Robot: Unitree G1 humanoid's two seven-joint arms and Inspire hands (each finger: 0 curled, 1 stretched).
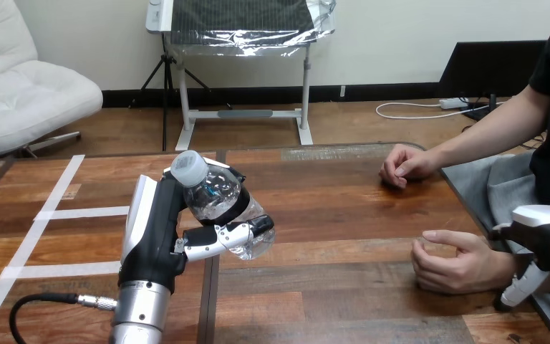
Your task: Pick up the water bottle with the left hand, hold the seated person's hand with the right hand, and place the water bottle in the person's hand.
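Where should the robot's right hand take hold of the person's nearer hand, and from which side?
Probably the wrist, from the view's right, where the right hand sits beside it. The person's nearer hand rests on the table, fingers curled toward the view's left, so the wrist is the exposed end, and gripping there leaves the fingers free for the water bottle.

A wooden table (344,287) of brown planks, with white tape strips (79,213) crossing at nine o'clock.
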